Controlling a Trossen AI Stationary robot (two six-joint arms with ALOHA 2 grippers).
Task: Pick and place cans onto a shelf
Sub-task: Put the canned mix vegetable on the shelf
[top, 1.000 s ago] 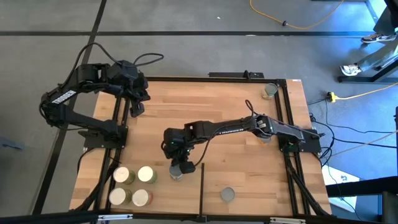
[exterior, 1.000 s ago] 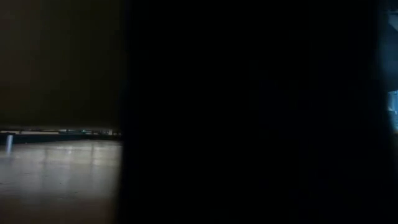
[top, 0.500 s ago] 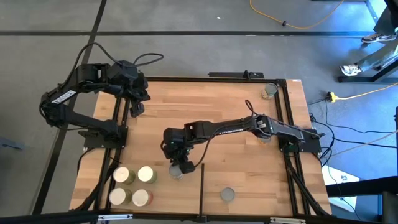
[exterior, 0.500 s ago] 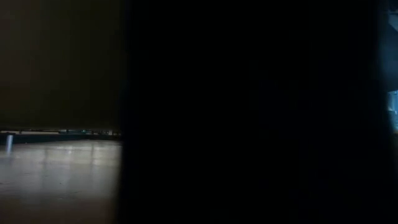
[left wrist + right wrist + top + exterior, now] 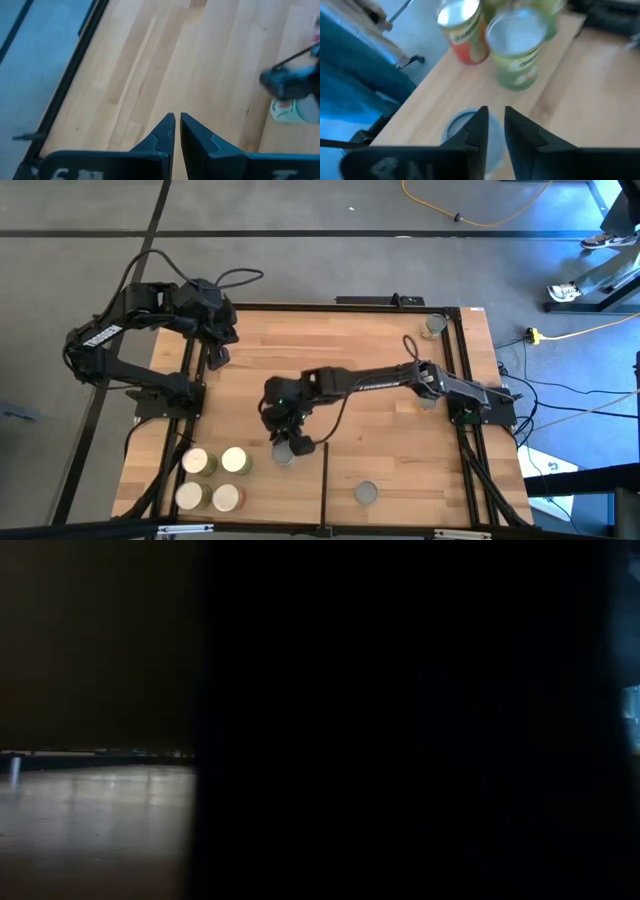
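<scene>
My right gripper [image 5: 292,446] reaches to the table's middle and points down over a silver-topped can [image 5: 284,457] that stands on its base just left of the thin black divider strip [image 5: 323,485]. In the right wrist view its fingers [image 5: 495,127] stand a narrow gap apart above that can's top [image 5: 460,125]. Several white-topped cans [image 5: 213,478] stand on the shelf's wood [image 5: 275,505] at the near left; a reddish can [image 5: 465,35] and a green can [image 5: 517,52] show there. My left gripper [image 5: 217,352] is shut and empty at the far left. My right gripper's fingers point down over the can's top [image 5: 457,127]; they hide the place under them, and I cannot tell whether they touch the can. The can stands upright on the wood.
Single cans stand near the front edge [image 5: 367,493] and at the far right corner [image 5: 433,326]. Black frame rails [image 5: 462,370] edge the table. The low view is almost wholly blocked by something dark.
My right arm's forearm and wrist have shifted slightly toward the table's far edge, while the gripper stays over the can. The can has kept its place.
</scene>
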